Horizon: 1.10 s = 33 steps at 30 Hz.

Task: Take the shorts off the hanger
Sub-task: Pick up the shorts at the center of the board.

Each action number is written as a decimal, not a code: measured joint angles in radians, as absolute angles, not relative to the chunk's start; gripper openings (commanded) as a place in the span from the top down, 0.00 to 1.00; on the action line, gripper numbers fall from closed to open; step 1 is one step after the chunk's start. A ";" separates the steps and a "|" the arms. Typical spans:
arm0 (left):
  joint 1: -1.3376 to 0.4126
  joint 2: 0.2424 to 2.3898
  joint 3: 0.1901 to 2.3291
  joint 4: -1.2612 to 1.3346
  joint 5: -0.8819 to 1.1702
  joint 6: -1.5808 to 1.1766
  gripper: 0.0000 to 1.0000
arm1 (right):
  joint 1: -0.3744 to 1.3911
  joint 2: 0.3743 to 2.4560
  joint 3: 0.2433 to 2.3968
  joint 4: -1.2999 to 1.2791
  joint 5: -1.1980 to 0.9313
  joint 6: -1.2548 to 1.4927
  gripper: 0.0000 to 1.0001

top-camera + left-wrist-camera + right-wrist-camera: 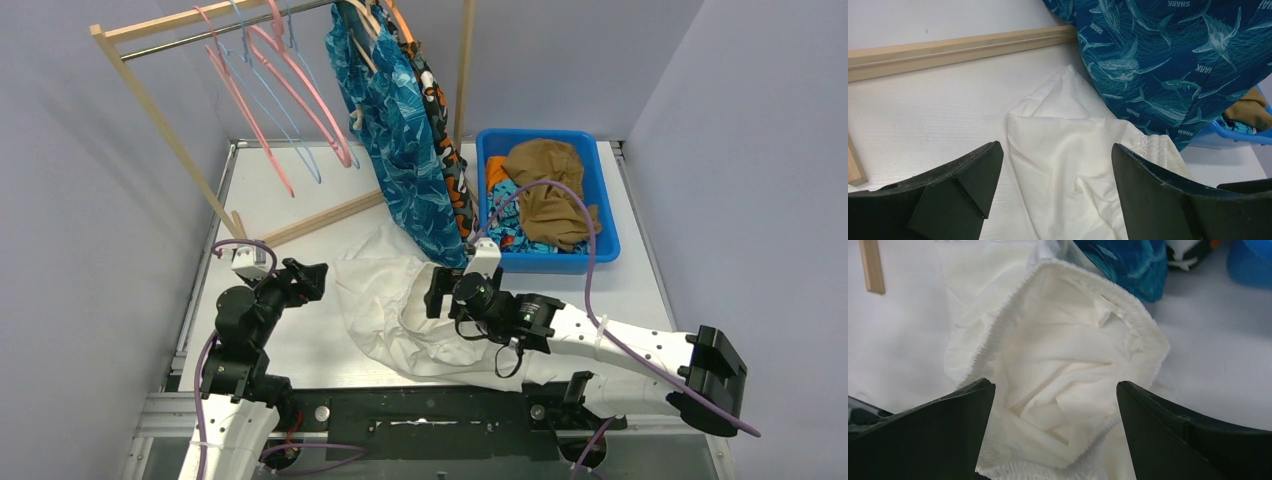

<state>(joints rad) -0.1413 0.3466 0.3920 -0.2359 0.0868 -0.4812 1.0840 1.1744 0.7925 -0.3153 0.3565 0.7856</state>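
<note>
White shorts [390,300] lie crumpled on the table, off any hanger. They show in the left wrist view [1068,145] and, with the elastic waistband gaping open, in the right wrist view [1063,365]. Teal shark-print shorts [400,130] hang on a hanger from the rack's rail, with orange-black-white camouflage shorts [445,140] hanging behind them. My left gripper [312,278] is open and empty at the white shorts' left edge [1055,150]. My right gripper [435,290] is open just above the white waistband [1053,387].
A blue bin [600,190] at the back right holds brown shorts [550,190], orange and blue patterned ones. A wooden rack [165,130] with several empty pink and blue hangers [290,90] stands at the back left; its base bar [958,47] lies near my left gripper.
</note>
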 measured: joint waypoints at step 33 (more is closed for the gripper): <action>-0.141 0.354 0.392 -0.236 0.094 -0.482 0.20 | 0.937 1.430 0.838 -0.029 -0.190 0.868 0.02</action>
